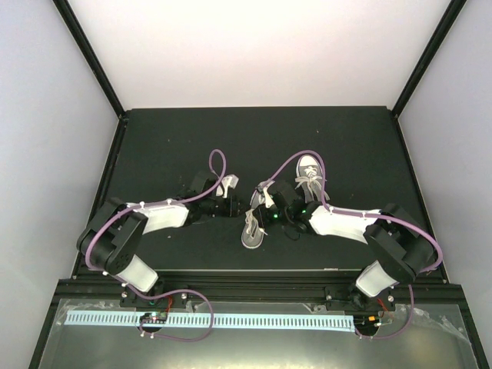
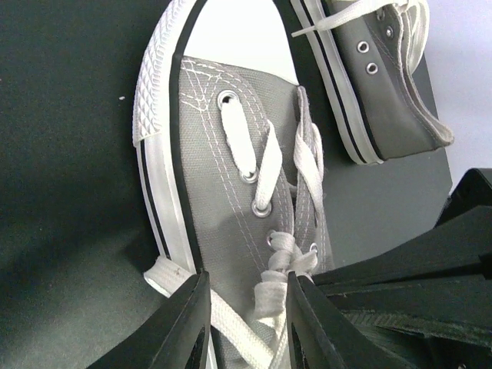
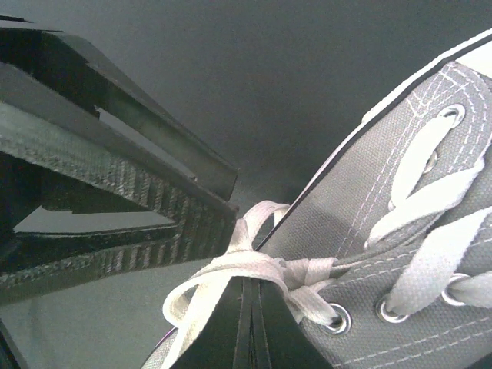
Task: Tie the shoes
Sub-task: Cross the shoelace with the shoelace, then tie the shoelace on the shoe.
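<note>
Two grey canvas shoes with white soles lie on the black table. One shoe [image 1: 254, 228] lies between my grippers, the other shoe [image 1: 310, 171] farther back right. In the left wrist view the near shoe [image 2: 223, 177] fills the middle, with a first knot [image 2: 288, 250] in its white lace. My left gripper [image 2: 248, 288] is open, its fingers either side of a lace fold just below that knot. My right gripper [image 3: 250, 280] is shut at the same knot [image 3: 307, 270]. A lace strand lies across its tips; whether it is pinched does not show.
The black table [image 1: 177, 138] has a raised rail along its near side and white walls behind. Both arms meet at the middle, my left gripper [image 1: 233, 204] close to my right gripper [image 1: 267, 214]. Purple cables loop over both wrists.
</note>
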Robot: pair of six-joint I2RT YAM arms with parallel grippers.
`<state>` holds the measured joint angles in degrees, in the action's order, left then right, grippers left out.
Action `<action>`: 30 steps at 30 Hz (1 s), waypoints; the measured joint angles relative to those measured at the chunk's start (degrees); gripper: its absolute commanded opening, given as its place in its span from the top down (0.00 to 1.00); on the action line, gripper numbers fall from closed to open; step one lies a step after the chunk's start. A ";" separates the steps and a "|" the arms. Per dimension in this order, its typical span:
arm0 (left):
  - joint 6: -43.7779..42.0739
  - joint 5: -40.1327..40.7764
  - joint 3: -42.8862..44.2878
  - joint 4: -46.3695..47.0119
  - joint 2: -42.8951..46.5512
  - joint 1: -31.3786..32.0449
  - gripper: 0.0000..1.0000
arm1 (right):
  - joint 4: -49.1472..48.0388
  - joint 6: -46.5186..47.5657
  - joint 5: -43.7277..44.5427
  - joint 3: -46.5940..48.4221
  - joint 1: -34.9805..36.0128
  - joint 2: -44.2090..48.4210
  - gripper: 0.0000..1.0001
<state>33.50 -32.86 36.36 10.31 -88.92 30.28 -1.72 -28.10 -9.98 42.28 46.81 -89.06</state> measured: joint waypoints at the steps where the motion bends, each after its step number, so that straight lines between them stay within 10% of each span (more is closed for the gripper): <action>1: 0.22 -0.04 0.04 0.31 -0.26 -0.11 0.72 | 0.00 0.00 0.00 0.00 0.00 0.00 0.98; 30: 5.62 -6.01 -0.13 8.26 -4.94 -0.33 0.76 | 0.04 0.02 0.02 -0.02 0.00 0.11 0.98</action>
<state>39.11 -38.87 36.23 18.57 -93.86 29.95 -1.67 -28.08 -9.96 42.26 46.81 -88.95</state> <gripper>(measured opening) 0.242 0.024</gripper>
